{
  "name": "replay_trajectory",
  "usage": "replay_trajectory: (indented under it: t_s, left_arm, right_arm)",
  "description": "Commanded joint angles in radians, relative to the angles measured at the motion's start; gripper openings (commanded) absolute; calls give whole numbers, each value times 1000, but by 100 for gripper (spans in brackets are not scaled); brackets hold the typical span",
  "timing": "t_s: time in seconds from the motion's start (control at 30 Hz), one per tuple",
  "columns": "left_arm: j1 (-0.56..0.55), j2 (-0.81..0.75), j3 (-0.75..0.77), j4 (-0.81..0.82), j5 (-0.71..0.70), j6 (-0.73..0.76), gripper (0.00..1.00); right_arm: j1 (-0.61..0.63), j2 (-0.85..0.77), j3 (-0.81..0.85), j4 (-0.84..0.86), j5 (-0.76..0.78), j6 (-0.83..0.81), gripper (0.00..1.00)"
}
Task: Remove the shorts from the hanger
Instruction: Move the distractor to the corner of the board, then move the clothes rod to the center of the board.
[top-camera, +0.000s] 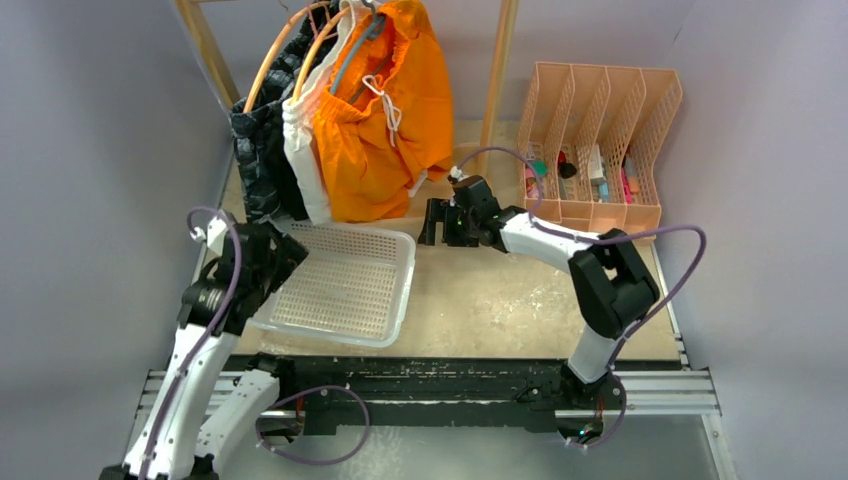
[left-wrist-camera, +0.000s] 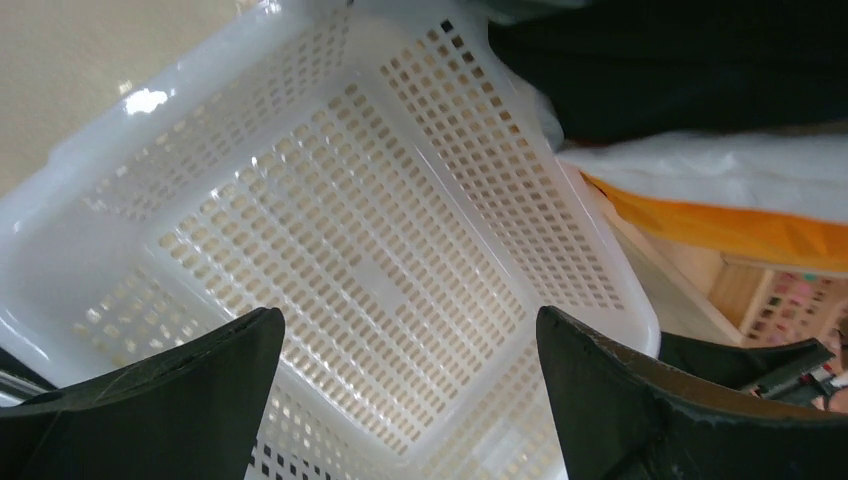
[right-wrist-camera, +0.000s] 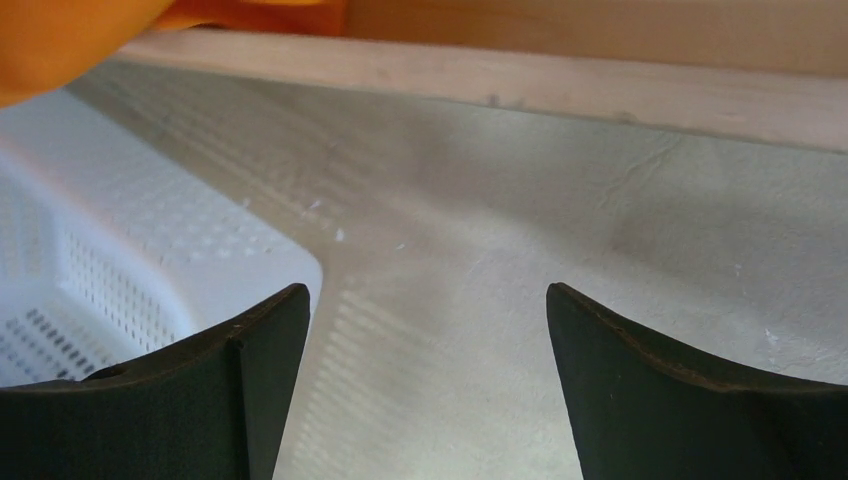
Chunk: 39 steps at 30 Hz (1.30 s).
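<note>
1. Nearest my left wrist camera, the left gripper (left-wrist-camera: 410, 325) stands wide open with nothing in it, poised over the white perforated plastic basket (left-wrist-camera: 300, 40).
2. The right gripper (right-wrist-camera: 428, 300) is also spread wide and holds nothing, low over the bare tabletop (right-wrist-camera: 560, 230).
3. Just beyond it, to its left, hang the bright orange shorts with white drawstring (top-camera: 375, 140), not touching its fingers.
4. Further left hang the plain white shorts (top-camera: 300, 160), the plain black shorts (left-wrist-camera: 680, 70) and the black-grey camo shorts (top-camera: 255, 150), all still on orange hangers (top-camera: 275, 55).
5. To its right stands a peach plastic file sorter (top-camera: 600, 140).
</note>
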Motion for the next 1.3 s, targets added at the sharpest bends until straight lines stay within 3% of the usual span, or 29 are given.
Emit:
replay_trajectory:
  t_s: [0.0, 0.27, 0.4, 0.6, 0.7, 0.87, 1.27]
  left_arm:
    - [5, 149, 103, 88, -134, 82, 98]
    - [65, 321, 212, 218, -220, 299, 100]
    - [135, 396, 270, 361, -132, 447, 100]
    - [199, 551, 426, 477, -56, 685, 100]
    - [272, 575, 415, 622, 141, 824, 100]
    - [305, 621, 358, 855, 264, 905, 100]
    - [361, 813, 427, 962, 464, 932, 100]
  right_arm:
    - [2, 36, 37, 60, 138, 167, 89]
    - [6, 102, 123, 61, 216, 164, 91]
    - [6, 153, 188, 29, 220, 137, 91]
    - [6, 121, 151, 40, 180, 139, 92]
    - [6, 116, 147, 31, 165, 133, 92]
    - [8, 125, 150, 30, 150, 117, 92]
    - [6, 177, 206, -3, 168, 83, 93]
